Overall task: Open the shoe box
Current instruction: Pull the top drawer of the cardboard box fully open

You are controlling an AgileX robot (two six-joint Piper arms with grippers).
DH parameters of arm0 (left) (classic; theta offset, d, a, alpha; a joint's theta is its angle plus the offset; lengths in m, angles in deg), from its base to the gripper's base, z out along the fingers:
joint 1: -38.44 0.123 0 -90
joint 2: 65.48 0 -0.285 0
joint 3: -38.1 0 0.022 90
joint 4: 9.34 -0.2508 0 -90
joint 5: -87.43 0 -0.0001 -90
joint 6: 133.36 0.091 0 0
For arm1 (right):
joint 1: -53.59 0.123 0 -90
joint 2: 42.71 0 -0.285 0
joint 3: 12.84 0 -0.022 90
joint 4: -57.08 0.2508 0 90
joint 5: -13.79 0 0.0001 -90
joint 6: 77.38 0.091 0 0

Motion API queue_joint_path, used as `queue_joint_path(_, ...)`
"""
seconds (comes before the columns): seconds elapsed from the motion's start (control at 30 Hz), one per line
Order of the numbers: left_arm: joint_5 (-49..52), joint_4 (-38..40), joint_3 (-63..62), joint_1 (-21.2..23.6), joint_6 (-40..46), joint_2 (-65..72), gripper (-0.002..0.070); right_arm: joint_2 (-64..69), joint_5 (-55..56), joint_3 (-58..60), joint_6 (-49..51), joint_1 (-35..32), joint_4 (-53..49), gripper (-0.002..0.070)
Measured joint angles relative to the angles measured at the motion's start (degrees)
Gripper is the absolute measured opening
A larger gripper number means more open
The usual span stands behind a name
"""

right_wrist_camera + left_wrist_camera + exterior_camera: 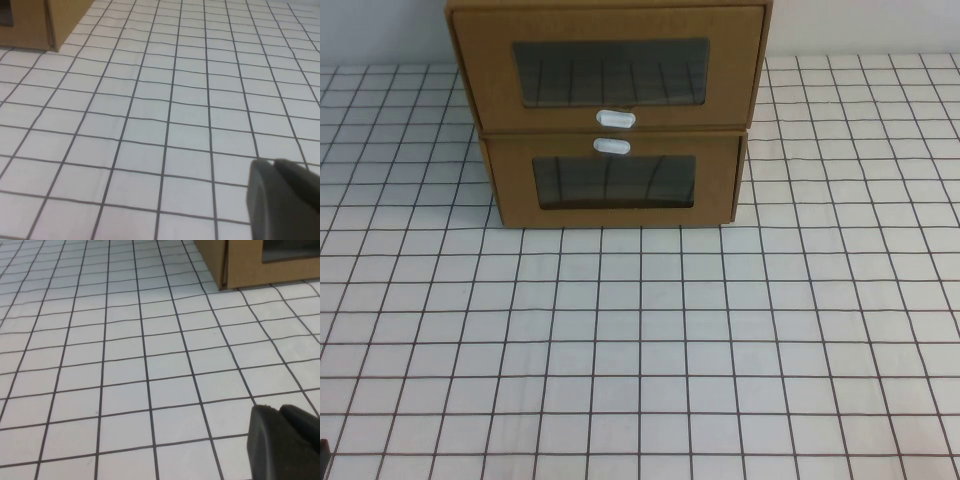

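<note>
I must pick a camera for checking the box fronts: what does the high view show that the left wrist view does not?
Only the high view: the upper box stacked on the lower box, both fronts shut, each with a dark window and a white tab. Only the left wrist view: the left gripper, jaws closed, low over the table left of the boxes. Both: the gridded table and the lower box's corner. The right gripper, jaws closed, appears only in its own wrist view, right of the boxes.
</note>
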Motion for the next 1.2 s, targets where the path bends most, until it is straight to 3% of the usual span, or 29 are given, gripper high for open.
queue_joint_path(0.83,-0.8,0.0,0.0,0.0,-0.4,0.0,-0.0002,0.0,0.0,0.0,0.0,0.0,0.0,-0.0014)
queue_joint_path(1.2,-14.7,21.9,0.0,0.0,-10.1,0.0,-0.0002,0.0,0.0,0.0,0.0,0.0,0.0,-0.0013)
